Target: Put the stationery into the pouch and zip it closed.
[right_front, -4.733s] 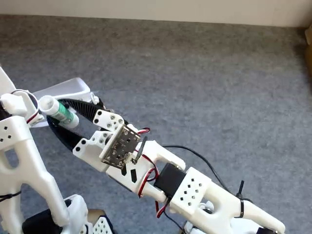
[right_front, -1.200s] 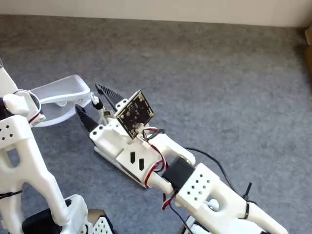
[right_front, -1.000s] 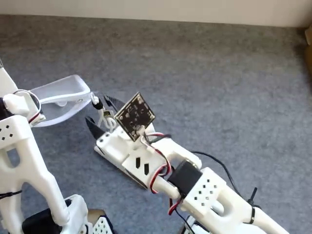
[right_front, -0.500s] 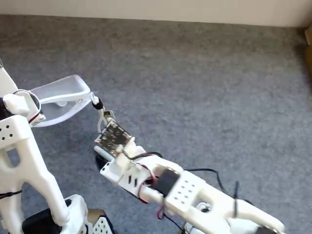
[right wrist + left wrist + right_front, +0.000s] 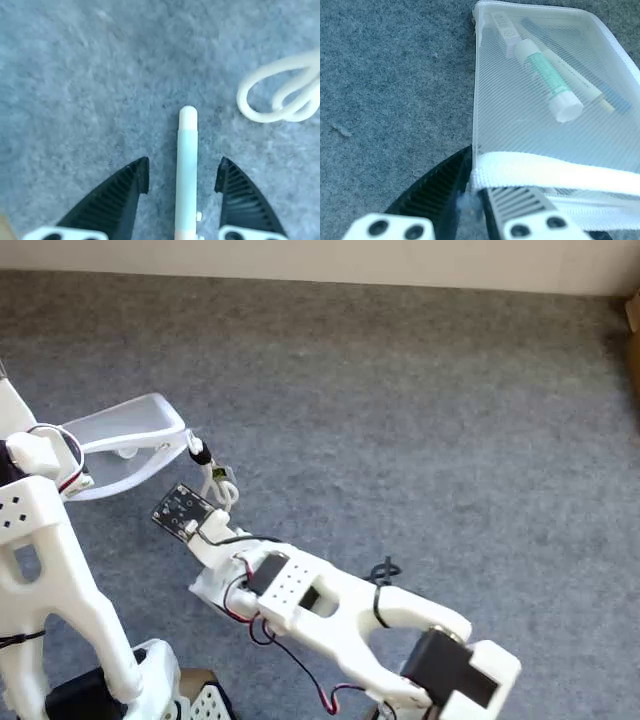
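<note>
The pouch point(image 5: 540, 125) is made of see-through plastic with thin stripes all over it. It has a thick white woven band point(image 5: 555, 172) along one edge. Inside it lies a glue stick point(image 5: 547, 80), round and fat, green in the middle with white ends. Next to the glue stick are a long pale stick point(image 5: 572, 72) and a blue pen point(image 5: 616, 101).

The left pincer point(image 5: 476, 175) has black fingers point(image 5: 432, 187) with little ridges on them. They are pressed together on a corner of the pouch, right at the white band, and they hold the pouch up off the surface point(image 5: 450, 390). The surface is grey and fuzzy, like a carpet.

In the high view a small black zip pull point(image 5: 198, 452) sits at the end of the pouch. A white cord loop point(image 5: 222, 487) hangs from it.

The right arm point(image 5: 330, 605) is white and bends down just beside that loop. The right pincer point(image 5: 183, 162) is spread wide and holds nothing. A white pen point(image 5: 187, 145) lies flat on the surface between its two black fingers. The pen is thin and smooth with a round tip. It lies about halfway between the fingers and does not touch either one.
</note>
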Controlling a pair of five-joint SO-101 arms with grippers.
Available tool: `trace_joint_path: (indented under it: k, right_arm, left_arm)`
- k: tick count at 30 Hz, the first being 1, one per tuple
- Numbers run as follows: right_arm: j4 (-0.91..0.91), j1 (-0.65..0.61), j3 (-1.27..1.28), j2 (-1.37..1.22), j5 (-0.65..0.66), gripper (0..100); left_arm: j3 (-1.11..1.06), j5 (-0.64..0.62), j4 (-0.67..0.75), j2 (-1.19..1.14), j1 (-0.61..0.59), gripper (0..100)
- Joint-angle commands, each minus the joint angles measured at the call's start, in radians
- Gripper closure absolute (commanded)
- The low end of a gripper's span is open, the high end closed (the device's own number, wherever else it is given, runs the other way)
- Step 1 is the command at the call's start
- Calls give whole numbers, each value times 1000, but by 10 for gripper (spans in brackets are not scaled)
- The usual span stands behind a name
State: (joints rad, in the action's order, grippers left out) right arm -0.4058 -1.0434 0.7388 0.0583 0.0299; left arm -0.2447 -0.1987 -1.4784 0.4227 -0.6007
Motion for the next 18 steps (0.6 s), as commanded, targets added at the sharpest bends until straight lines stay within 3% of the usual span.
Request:
trace_joint_path:
  k: [1, 8, 18]
  right_arm:
    - [-71, -4, -113, -19, -2, 793]
    - [-369, 35, -349, -160, 0, 793]
    - [-526, 70, -555, -357, 0, 793]
  left_arm:
    - [-1, -14, 21, 2, -21, 993]
    - [-1, -14, 17, 2, -21, 993]
    - [-1, -14, 17, 2, -21, 993]
